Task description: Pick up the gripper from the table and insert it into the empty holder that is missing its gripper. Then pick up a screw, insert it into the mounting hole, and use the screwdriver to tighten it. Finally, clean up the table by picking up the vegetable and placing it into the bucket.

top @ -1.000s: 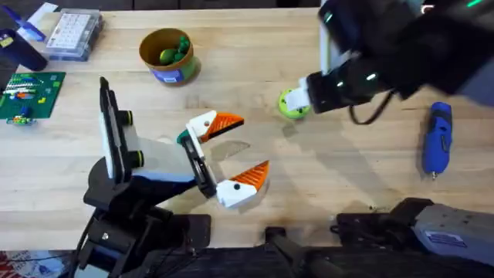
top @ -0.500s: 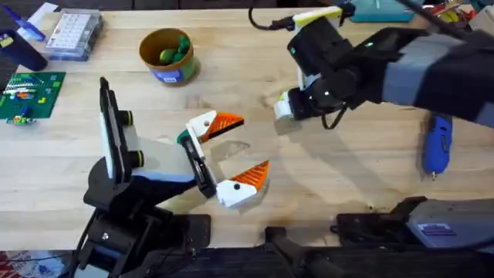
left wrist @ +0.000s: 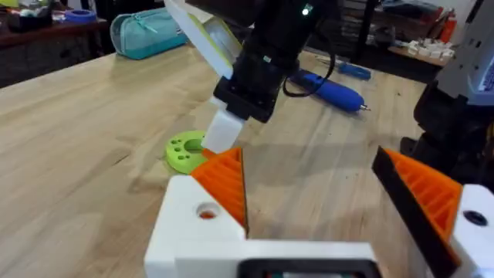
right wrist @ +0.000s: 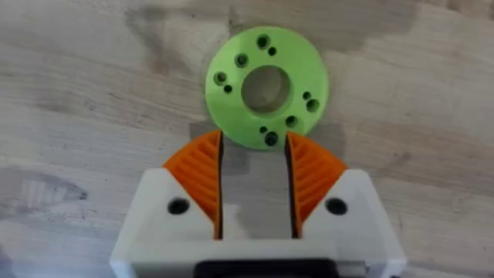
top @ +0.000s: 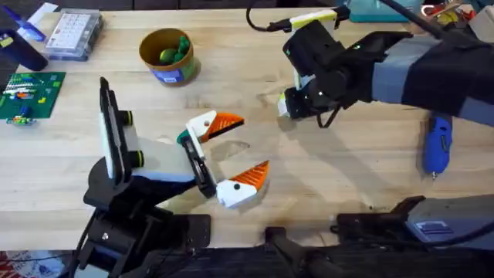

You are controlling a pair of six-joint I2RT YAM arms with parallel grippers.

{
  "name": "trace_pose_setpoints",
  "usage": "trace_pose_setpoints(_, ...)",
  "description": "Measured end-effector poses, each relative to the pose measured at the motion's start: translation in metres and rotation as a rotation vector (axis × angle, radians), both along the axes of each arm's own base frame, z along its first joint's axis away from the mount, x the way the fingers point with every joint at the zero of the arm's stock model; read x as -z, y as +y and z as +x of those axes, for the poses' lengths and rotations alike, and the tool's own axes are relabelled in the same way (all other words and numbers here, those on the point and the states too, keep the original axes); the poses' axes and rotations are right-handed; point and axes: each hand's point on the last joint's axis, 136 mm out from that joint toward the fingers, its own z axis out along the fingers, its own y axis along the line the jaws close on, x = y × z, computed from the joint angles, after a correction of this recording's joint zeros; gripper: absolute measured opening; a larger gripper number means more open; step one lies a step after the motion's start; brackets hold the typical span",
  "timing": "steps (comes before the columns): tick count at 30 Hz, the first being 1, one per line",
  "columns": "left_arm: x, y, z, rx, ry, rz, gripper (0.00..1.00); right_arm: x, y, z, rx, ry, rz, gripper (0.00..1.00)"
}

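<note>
Overhead: the right tool (top: 287, 106) hangs right of centre over the bench (top: 347, 177); the bucket (top: 167, 55) sits upper left.

Left wrist: the left tool (left wrist: 332, 181) gapes wide, empty.

Right wrist: narrowly parted pads (right wrist: 202, 174) point at the green ring (right wrist: 266, 86), which lies flat just ahead, ungripped.

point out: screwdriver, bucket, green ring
screwdriver (top: 436, 139): overhead view, middle of its blue body.
bucket (top: 171, 72): overhead view, blue label band on its side.
green ring (right wrist: 266, 86): right wrist view, flat face beside the centre hole.
</note>
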Motion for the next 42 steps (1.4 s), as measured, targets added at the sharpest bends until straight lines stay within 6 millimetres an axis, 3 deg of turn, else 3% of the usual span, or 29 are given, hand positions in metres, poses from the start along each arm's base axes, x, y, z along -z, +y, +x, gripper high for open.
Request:
trace_pose_setpoints(13,0.0,0.0,0.0,0.0,0.0,0.0,0.995,0.003,-0.01,0.004,0.02,-0.015,-0.054,0.39)
trace_pose_setpoints(19,0.0,0.0,0.0,0.0,0.0,0.0,0.995,0.012,-0.01,0.003,0.02,0.006,-0.065,0.227)
trace_pose_setpoints(20,0.0,0.0,0.0,0.0,0.0,0.0,0.995,0.012,-0.01,0.003,0.021,0.007,-0.068,0.114)
trace_pose_setpoints(23,0.0,0.0,0.0,0.0,0.0,0.0,0.995,0.012,-0.012,0.004,0.025,0.003,-0.075,0.009)
trace_pose_setpoints(42,0.0,0.0,0.0,0.0,0.0,0.0,0.995,0.005,-0.016,-0.001,0.025,0.034,-0.1,0.004)
